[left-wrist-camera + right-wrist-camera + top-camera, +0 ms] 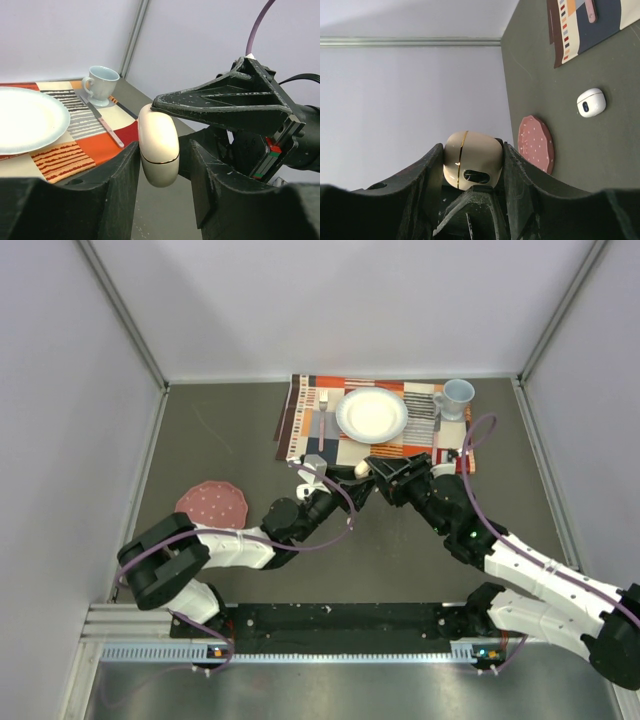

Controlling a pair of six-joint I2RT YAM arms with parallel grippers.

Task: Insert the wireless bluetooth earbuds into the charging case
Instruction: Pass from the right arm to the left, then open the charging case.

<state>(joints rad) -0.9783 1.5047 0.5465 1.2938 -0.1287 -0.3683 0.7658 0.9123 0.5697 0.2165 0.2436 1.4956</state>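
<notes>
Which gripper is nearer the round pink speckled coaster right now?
Left. The left gripper lies right of the round pink speckled coaster; the right gripper, its fingers shut on the cream oval charging case, reaches in from farther right.

Ahead of me a patchwork placemat (330, 445) in orange, cream and dark stripes lies at the far side of the dark table (220, 440). On it I see a white plate (372, 415), a fork (322, 420) to its left, a knife (105, 125) to its right, and a pale blue cup (456, 397) at the mat's far right corner. A pink speckled disc (211, 503) lies well apart, on my left.
</notes>
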